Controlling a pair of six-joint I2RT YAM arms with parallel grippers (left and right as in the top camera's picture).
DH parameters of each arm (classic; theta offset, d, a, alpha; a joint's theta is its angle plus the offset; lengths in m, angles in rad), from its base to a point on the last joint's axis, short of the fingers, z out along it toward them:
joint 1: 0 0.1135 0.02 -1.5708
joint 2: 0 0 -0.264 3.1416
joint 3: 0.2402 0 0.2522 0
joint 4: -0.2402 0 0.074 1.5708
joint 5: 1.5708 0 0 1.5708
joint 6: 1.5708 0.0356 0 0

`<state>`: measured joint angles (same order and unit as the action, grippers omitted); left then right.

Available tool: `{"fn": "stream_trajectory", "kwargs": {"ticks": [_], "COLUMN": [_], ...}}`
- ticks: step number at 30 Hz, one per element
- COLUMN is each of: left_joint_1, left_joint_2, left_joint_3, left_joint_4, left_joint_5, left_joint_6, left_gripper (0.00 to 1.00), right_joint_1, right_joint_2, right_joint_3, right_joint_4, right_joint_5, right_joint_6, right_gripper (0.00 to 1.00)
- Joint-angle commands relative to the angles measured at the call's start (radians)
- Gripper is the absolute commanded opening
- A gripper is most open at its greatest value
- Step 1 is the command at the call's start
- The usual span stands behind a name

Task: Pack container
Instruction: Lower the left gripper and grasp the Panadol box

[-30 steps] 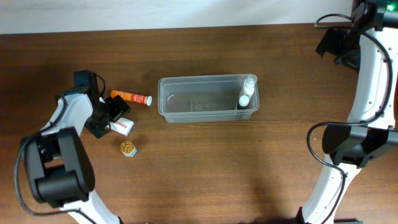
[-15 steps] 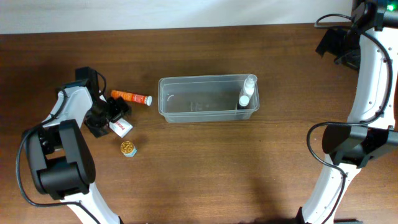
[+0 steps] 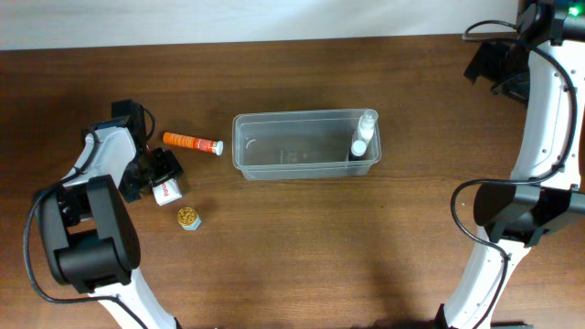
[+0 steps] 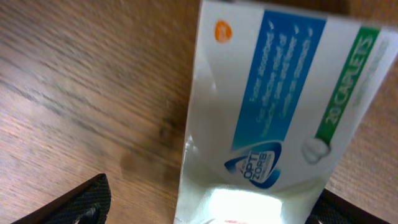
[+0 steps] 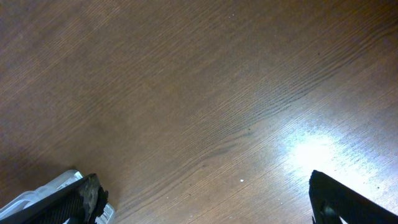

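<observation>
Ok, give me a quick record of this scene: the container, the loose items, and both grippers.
container: clear tub, white bottles at its right end
outside, to its left: orange tube, pill box, small gold jar
left gripper: open, fingers either side of the pill box
right gripper: open, over the table

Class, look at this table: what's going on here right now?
The left gripper straddles a white caplet box on the table, jaws open. The container holds two white bottles at its right end. An orange tube and small jar lie outside. The right gripper is parked away, empty.
</observation>
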<state>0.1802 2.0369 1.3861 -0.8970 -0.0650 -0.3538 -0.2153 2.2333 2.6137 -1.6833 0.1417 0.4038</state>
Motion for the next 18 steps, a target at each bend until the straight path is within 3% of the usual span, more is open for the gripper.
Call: {"fn": "stream_trajectory", "kwargs": {"ticks": [1,12,18], "left_joint_1": [0.006,0.006,0.006], "left_joint_2": [0.011,0.011,0.011], "left_joint_3": [0.014,0.014,0.015], "left_joint_4": [0.019,0.084,0.081], "left_joint_5": [-0.038,-0.037,-0.037], "left_joint_6": [0.019,0.02,0.019], "left_gripper": [0.84,0.63,0.59], "right_joint_1": [-0.001,-0.001,-0.001], "right_joint_2": [-0.016,-0.017,-0.017], "right_joint_3": [0.012,0.012,0.012], "right_joint_4": [0.0,-0.001,0.0], "right_joint_5": [0.012,0.012,0.012], "right_joint_6": [-0.003,-0.003,-0.003], "right_gripper": [0.98,0.98,0.98]}}
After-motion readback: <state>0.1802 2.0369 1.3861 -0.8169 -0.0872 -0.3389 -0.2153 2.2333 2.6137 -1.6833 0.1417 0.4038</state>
